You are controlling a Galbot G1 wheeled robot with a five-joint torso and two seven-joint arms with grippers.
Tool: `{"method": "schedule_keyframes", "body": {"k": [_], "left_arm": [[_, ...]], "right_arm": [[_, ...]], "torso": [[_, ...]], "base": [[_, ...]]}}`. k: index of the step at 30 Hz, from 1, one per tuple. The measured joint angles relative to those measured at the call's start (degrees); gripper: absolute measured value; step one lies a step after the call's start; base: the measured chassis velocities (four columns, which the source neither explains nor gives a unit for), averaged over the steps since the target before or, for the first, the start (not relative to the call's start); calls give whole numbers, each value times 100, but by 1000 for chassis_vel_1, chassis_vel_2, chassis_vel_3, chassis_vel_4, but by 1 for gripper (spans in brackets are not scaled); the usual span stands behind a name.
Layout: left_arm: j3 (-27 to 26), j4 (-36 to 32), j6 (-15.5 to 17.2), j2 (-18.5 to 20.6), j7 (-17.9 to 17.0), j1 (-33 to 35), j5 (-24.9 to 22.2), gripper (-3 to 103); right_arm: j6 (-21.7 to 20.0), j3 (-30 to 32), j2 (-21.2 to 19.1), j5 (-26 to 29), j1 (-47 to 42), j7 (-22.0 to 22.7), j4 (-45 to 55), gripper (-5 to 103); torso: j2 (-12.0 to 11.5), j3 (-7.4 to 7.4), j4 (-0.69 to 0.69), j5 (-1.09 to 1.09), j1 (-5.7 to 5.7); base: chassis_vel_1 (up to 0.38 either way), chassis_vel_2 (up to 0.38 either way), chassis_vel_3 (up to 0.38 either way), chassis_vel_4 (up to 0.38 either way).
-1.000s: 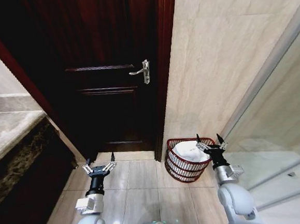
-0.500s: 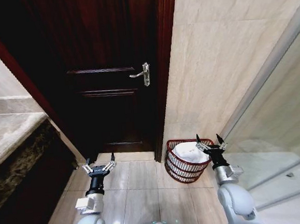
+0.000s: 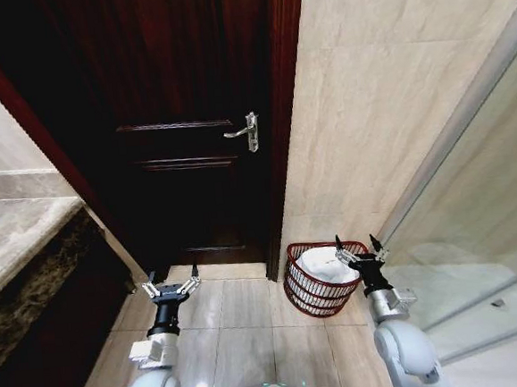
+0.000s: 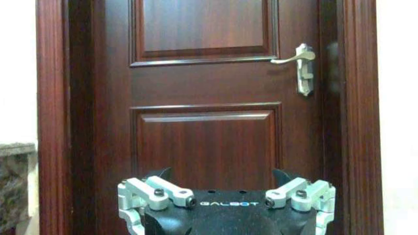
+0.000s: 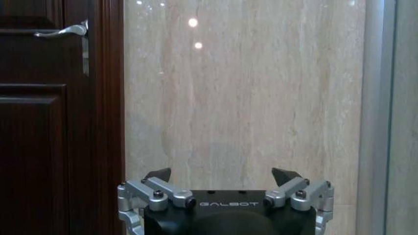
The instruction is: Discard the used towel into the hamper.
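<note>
Lower right of centre, on the floor: the hamper (image 3: 323, 276) stands against the beige wall (image 3: 386, 103), just right of the door frame, with a white towel (image 3: 325, 262) already lying inside it.

Right gripper (image 3: 356, 252): it hangs over the hamper's right rim, fingers spread wide and holding nothing; the right wrist view shows the same wide gap, with bare wall beyond.

Left gripper (image 3: 169, 285): lower left of the frame, raised over the floor tiles (image 3: 242, 329), fingers likewise splayed and empty, facing the dark door (image 4: 202, 127); this arm looks idle.

What has changed: over the last second the whole head view has slid a little. The door handle (image 3: 246, 130) and the panel lines sit lower in the frame, and the stone counter (image 3: 15, 235) at the left edge has dropped too, while the hamper and both grippers have barely shifted. That reads as the camera tilting or the torso rising, not as the things moving.

Meaning for the task: judging by the towel resting in the hamper and both grippers empty, the discard looks done; the robot seems to be straightening up from it.
</note>
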Motion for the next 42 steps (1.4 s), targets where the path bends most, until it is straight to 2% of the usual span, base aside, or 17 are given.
{"method": "schedule_keyframes", "body": {"k": [20,42], "left_arm": [[24,-298,214,38,-14,54,-1,100],[66,-547,204,-29,-11,159,88,100]], "right_arm": [[-4,35,111,-15,-32,-25,78,100],[-28,-100,116,-114,-187,-26,278,100]], "torso": [[288,164,0,0,122],[637,364,0,0,273]], "base": [[0,0,0,0],[0,0,0,0]]}}
